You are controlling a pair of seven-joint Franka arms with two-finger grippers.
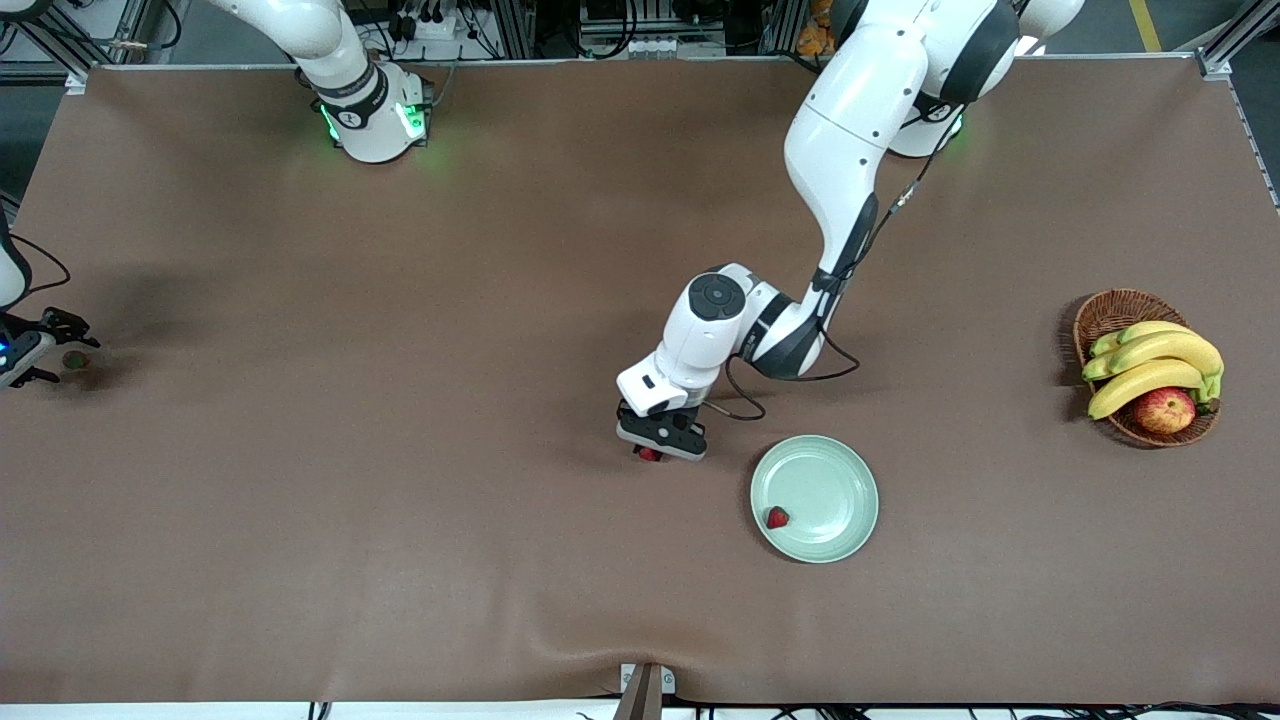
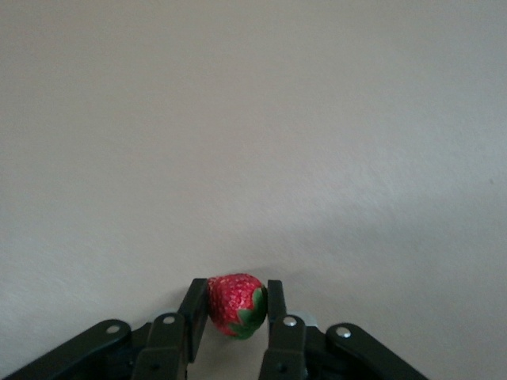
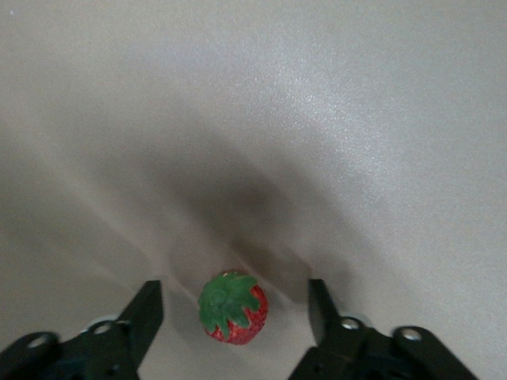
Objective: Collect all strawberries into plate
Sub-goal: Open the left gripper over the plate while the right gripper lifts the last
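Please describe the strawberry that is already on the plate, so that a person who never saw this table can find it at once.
Find the round pale green plate on the brown table, beside the left gripper. A small red strawberry lies alone inside it, close to the rim. Unlike the strawberry between the left gripper's fingers and the one between the right gripper's open fingers, it has no gripper's fingers around it.

A robotics lab, plainly: two white arms [image 1: 840, 180] bolted at the edge of a table [image 1: 400, 500] under a brown mat, aluminium frame rails [image 1: 1235, 40] at the corners, cables and a power strip [image 1: 430, 25] along the edge by the bases.
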